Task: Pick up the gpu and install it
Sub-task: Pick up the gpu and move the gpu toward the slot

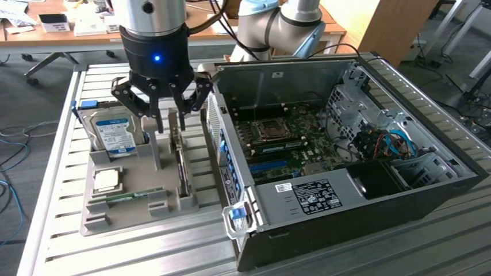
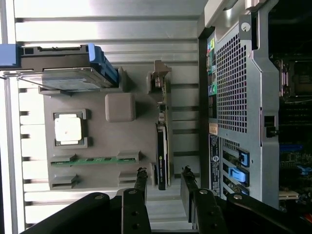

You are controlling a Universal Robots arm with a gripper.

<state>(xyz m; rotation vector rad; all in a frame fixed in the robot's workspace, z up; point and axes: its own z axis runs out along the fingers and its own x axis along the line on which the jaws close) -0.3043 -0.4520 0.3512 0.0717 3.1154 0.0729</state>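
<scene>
The gpu stands on its long edge in a slot of the grey tray, at the side of the tray towards the exterior view's right, just beside the open computer case; in the wrist view the gpu shows as a thin green board with a black cooler block and its silver bracket at the far end. The jaws stand partly open and hold nothing, above the card's upper edge. It looks light and stiff but fragile. The bare board, the small parts on it and the contact edge down in the slot would likely suffer from a hard squeeze or a sideways pull. The safest hold is probably across the cooler block, flat on both faces, gripped gently. The smooth block may slip, so a straight upward lift seems wise. Room is tight on the right, where the metal wall of the case rises close beside the card. On the exterior view's left the tray's raised post, the hard drive, the processor chip and the memory stick sit a little apart. Above the card the way is open. Inside the case the motherboard lies exposed, with the case walls and a bundle of cables around it to stay clear of. The slatted counter is bare at the near side.
</scene>
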